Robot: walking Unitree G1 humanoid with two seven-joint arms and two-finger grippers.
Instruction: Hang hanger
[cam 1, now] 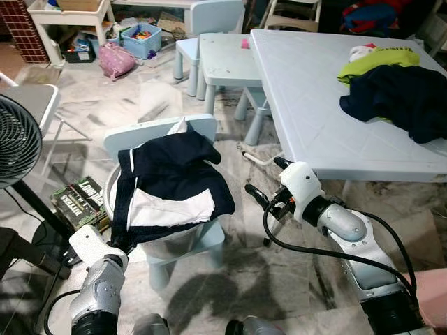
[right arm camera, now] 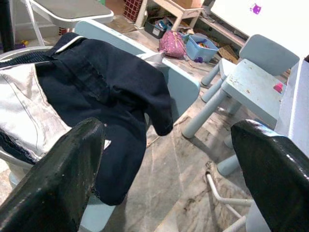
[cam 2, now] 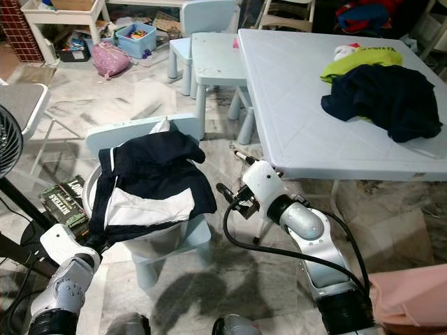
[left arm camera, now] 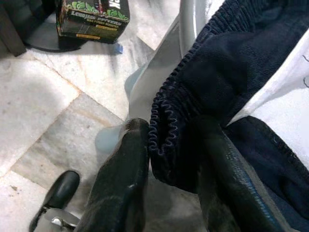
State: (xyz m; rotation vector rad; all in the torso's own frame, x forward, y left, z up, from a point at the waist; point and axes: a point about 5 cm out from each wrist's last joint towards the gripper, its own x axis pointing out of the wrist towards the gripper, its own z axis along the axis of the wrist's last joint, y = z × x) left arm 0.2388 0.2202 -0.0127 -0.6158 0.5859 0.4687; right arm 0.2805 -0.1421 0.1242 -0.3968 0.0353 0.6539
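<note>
Hanger I can't see; my left gripper [left arm camera: 164, 159] pinches the shorts [cam 1: 171, 185], right gripper [right arm camera: 169, 169] wide open, empty; tugging could drag them off the chair [cam 1: 185, 244]

The shorts [cam 1: 171, 185] lie draped over the white bucket on the small chair [cam 1: 164, 132], which stands left of the large table [cam 1: 307, 105]. A pile of clothes [cam 1: 394, 94] rests at the table's right edge. A box [cam 1: 80, 199] lies on the floor left of the chair, beside the fan [cam 1: 15, 139].
</note>
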